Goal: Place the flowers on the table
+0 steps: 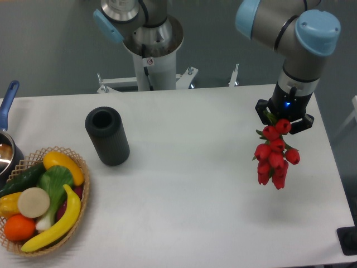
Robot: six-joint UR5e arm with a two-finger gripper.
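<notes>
Your claw (284, 119) is clamped on the stems of the red tulip bunch (275, 157), which hangs above the white worktop's (195, 184) right side.

I am looking at a robotics lab: the arm's pedestal (149, 61) is standing at twelve o'clock behind a plain white desk (195, 184), a bare grey wall is backing it, and a basket (83, 212) of fake produce is sitting at eight o'clock.

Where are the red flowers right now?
The flowers hang from the gripper on the right side of the camera view, above the white table, far from the black cup and basket.
</notes>
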